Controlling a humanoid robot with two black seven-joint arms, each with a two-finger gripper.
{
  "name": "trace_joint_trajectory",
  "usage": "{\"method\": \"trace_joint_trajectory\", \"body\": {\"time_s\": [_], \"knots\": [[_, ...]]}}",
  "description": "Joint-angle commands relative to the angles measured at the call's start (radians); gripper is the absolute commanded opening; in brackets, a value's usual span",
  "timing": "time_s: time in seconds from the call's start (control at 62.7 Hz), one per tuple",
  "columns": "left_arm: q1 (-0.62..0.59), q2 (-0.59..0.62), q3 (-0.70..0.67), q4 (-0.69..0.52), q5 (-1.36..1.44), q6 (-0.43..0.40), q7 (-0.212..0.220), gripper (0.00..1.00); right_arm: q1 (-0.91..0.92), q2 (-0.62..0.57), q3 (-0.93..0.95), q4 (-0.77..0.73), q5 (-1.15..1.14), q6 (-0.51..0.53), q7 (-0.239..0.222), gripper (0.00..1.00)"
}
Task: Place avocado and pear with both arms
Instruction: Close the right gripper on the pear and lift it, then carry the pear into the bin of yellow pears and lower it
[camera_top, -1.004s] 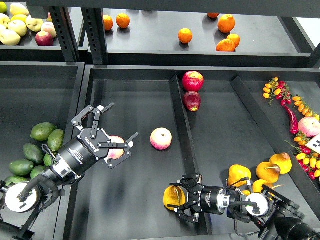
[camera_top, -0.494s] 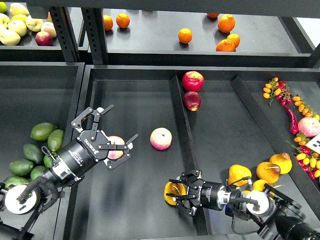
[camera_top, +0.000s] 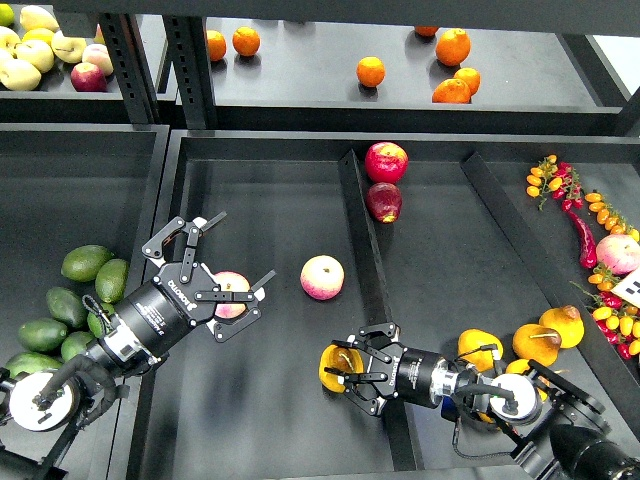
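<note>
My right gripper is shut on a yellow-orange pear and holds it low over the middle bin's floor, just left of the black divider. More yellow pears lie in the right bin. My left gripper is open and empty over the middle bin's left part. A pink-yellow peach lies by its lower finger. Several dark green avocados lie in the left bin, beside my left arm and behind the gripper.
A second peach lies mid-bin. Two red apples sit at the divider's far end. Small tomatoes and peppers are at far right. Oranges and apples lie on the upper shelf.
My right gripper has carried the pear leftward, further from the divider into the middle bin. My left gripper has stayed in place, still open.
</note>
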Motion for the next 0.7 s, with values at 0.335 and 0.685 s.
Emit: {"method": "trace_joint_trajectory", "body": {"time_s": [0.335, 0.685], "knots": [[0.042, 0.0, 0.0, 0.0, 0.0, 0.0, 0.0, 0.99, -0.004, -0.18, 0.119, 0.033, 0.087, 0.0, 0.0, 0.27], [0.047, 0.0, 0.0, 0.0, 0.002, 0.0, 0.0, 0.99, -0.101, -0.272, 0.119, 0.073, 0.12, 0.0, 0.0, 0.27]]}}
